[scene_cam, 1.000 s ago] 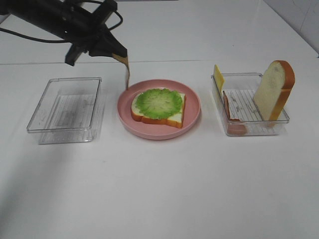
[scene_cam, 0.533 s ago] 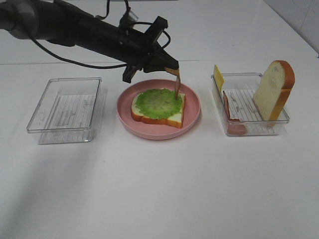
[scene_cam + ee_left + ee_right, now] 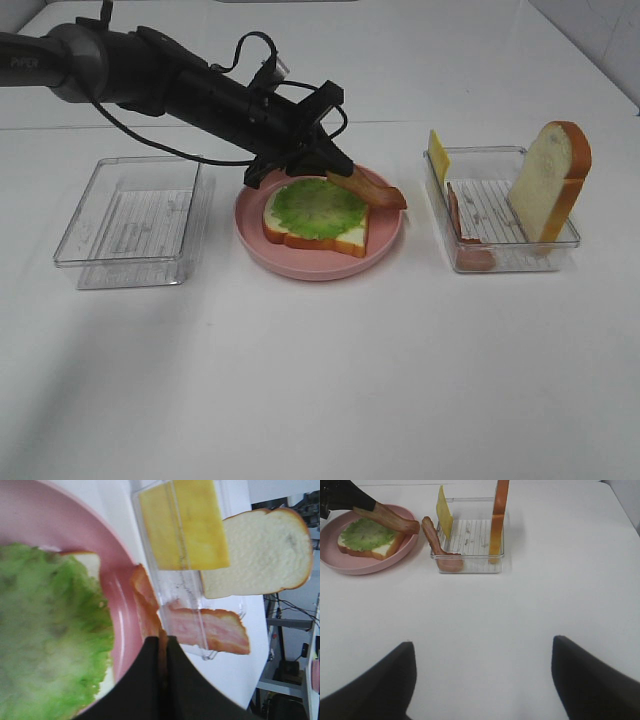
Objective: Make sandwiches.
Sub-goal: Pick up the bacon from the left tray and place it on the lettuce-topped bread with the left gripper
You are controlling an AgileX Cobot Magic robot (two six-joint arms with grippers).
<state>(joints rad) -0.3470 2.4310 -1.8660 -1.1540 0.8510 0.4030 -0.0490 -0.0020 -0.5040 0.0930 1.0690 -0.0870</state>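
Left pincer (image 3: 335,172): closed on one end of the bacon strip (image 3: 368,188), low over the far edge of the pink plate (image 3: 385,238); in the left wrist view the two dark fingers (image 3: 182,680) meet tight around the strip.
Bacon strip: slants from the pincer across the corner of the bread to the plate's rim on the side facing the filled tray; whether its free end touches the rim cannot be told.
Right pincer (image 3: 481,645): open and holding nothing, its fingers spread wide, high over bare counter (image 3: 320,380) well away from the plate.
Bottom bread slice (image 3: 345,238): lies flat in the middle of the plate.
Lettuce (image 3: 318,208): spread on that slice, covering most of its top.
Filled tray (image 3: 500,262): clear, on the counter just beside the plate, on the right arm's side.
Cheese slice (image 3: 438,155): stands on edge against the tray wall nearest the plate.
Ham slice (image 3: 466,240): leans along that same wall, nearer the camera than the cheese.
Second bread slice (image 3: 548,180): stands tilted at the tray end farthest from the plate.
Other tray (image 3: 130,220): clear, on the opposite side of the plate, near it but apart.
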